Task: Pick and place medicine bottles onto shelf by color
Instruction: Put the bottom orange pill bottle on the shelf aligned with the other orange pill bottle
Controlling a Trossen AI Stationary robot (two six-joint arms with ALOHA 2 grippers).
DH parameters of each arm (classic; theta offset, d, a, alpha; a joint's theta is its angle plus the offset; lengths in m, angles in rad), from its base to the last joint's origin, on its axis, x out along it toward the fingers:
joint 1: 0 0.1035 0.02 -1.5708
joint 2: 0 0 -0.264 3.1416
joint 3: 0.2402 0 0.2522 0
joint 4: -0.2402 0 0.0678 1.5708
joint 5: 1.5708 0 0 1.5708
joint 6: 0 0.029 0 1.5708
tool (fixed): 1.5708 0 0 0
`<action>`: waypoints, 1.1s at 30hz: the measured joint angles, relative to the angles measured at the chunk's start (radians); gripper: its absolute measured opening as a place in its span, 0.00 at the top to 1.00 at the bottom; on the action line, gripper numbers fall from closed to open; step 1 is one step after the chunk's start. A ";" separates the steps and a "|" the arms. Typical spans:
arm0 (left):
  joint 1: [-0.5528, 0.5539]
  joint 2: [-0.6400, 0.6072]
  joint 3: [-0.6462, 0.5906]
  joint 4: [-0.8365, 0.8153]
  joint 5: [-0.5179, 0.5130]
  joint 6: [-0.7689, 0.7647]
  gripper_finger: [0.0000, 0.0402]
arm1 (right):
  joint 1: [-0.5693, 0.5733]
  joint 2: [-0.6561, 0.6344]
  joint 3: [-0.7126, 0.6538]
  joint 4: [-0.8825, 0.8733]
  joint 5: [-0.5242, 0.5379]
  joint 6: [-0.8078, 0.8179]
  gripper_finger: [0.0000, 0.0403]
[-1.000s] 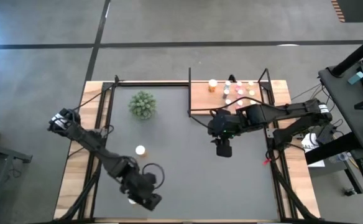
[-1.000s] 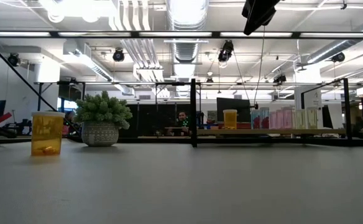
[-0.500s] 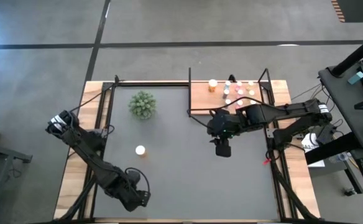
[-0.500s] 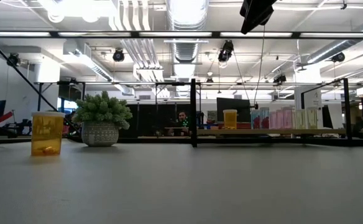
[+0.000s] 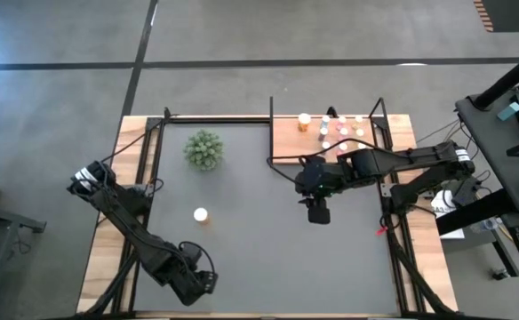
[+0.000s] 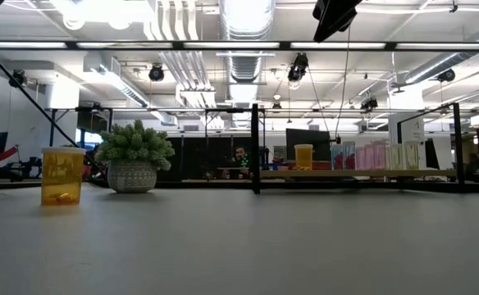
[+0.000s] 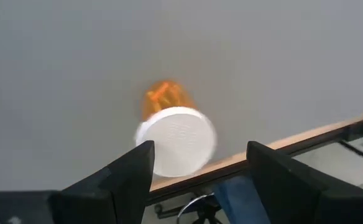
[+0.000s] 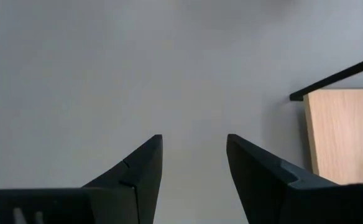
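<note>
An orange medicine bottle with a white cap [image 7: 175,140] stands upright on the grey table close to its near wooden edge. My left gripper [image 7: 200,149] is open above it, one finger on each side, not touching; in the high view my left gripper [image 5: 197,284] hides it. A second orange bottle [image 5: 201,214] stands mid-table, and also shows in the low view [image 6: 61,174]. The wooden shelf [image 5: 286,142] at the far right carries an orange bottle [image 5: 305,120] and several small vials [image 5: 339,132]. My right gripper [image 5: 318,215] is open and empty near the shelf's near left corner, and also shows in its wrist view [image 8: 194,140].
A fuzzy green plant in a pot [image 5: 203,149] stands at the far left of the grey table. Black metal rods [image 5: 215,119] run along the far edge and around the shelf. The table's near wooden edge [image 7: 306,134] lies right beside the bottle under my left gripper.
My left gripper has moved a little toward the table's left side and turned. It now stands over the bottle at the near edge, which showed beside it in the high view a second ago.
</note>
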 joint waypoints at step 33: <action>0.000 0.103 0.070 -0.120 0.023 -0.034 0.40 | 0.002 0.000 -0.001 -0.089 0.001 0.104 0.58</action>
